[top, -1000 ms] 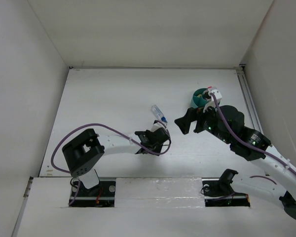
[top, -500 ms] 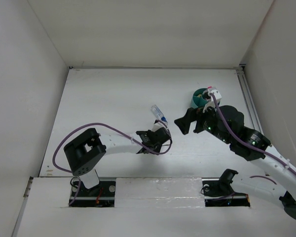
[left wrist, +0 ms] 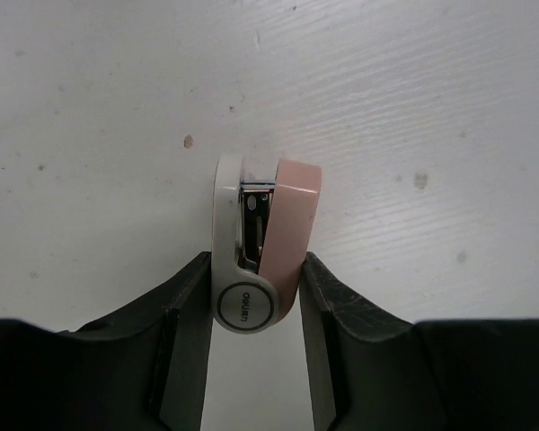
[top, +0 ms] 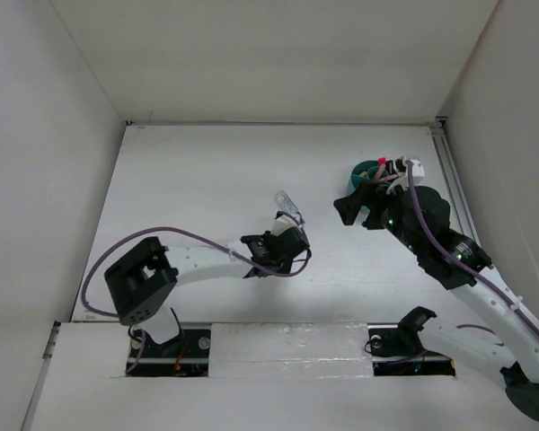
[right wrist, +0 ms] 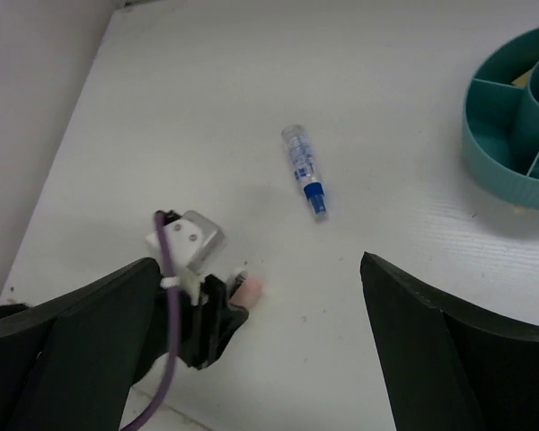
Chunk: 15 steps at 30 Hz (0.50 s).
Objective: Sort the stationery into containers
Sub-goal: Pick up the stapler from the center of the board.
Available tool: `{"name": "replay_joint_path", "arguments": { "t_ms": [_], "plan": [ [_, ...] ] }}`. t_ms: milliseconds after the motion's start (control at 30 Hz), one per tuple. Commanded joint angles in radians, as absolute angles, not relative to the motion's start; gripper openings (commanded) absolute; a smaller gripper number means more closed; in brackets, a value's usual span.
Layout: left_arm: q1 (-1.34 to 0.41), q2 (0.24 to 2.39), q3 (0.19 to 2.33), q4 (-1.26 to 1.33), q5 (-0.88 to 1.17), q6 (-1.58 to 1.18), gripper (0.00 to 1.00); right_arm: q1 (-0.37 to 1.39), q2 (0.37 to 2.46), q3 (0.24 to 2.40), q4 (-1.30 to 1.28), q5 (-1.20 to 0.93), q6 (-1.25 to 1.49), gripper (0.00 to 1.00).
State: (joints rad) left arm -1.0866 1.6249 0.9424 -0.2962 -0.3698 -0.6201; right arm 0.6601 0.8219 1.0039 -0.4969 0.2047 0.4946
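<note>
I saw the L pincer (left wrist: pixel 254 269) clamped on the silver-pink oval piece (left wrist: pixel 292 215), a finger touching each side, the piece lifted just off the table (left wrist: pixel 386 90). Clear blue-capped tube (top: pixel 288 204) lay ahead of its tips, apart. R pincer (top: pixel 360 193) stood w/ jaws wide apart; teal bowl (right wrist: pixel 499 171) sat ahead, to its right.

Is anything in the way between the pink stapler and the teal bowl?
Yes, maybe. The left claw grips the pink stapler. The open right claw hangs just in front of the teal bowl, about on the straight way there. The clear tube lies off to one side, not in the way.
</note>
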Motion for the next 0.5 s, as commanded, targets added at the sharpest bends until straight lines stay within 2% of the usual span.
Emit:
{"name": "replay_joint_path", "arguments": {
  "t_ms": [0, 67, 200, 333, 467],
  "plan": [
    [-1.089, 1.421, 0.93, -0.279, -0.388, -0.621, 0.0, 0.577, 0.781, 0.988, -0.368, 0.138, 0.56, 1.0],
    [-1.089, 1.347, 0.913, -0.221, -0.315, -0.569, 0.0, 0.542, 0.781, 0.947, -0.289, 0.065, 0.569, 1.0],
    [-1.089, 1.168, 0.893, -0.176, -0.246, -0.529, 0.0, 0.47, 0.781, 0.83, -0.073, -0.22, 0.606, 1.0],
    [-1.069, 1.117, 0.926, -0.221, -0.255, -0.52, 0.0, 0.427, 0.821, 0.738, 0.141, -0.432, 0.627, 1.0],
    [-1.04, 1.097, 0.986, -0.253, -0.255, -0.529, 0.0, 0.426, 0.856, 0.671, 0.363, -0.557, 0.664, 1.0]
  ]
}}
